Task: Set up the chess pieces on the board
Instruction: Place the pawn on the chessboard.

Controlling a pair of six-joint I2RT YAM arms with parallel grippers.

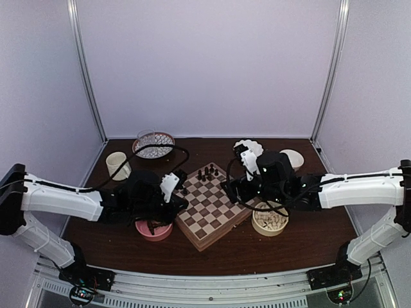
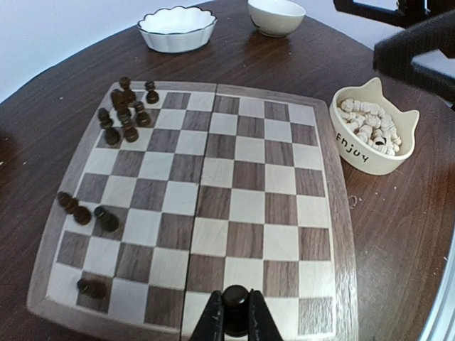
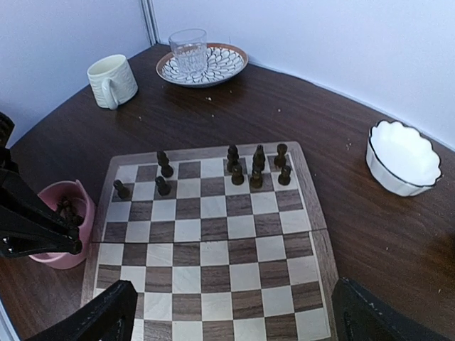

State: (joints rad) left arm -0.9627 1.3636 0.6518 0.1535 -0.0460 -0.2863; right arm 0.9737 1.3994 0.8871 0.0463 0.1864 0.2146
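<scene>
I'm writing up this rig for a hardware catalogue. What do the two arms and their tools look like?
The left arm and right arm have smooth white link shells joined by black joint housings. Thin black cables loop loosely along them. The left tool has slim black fingers that taper toward the tips. The right tool has the same black fingers. No lettering or markings are visible on the arms.

Even, soft light with weak shadows; the board [image 2: 249, 174] bows from lens distortion, and the top view looks slightly blurred.

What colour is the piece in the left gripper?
Dark brown piece, clearest in the left wrist view.
</scene>
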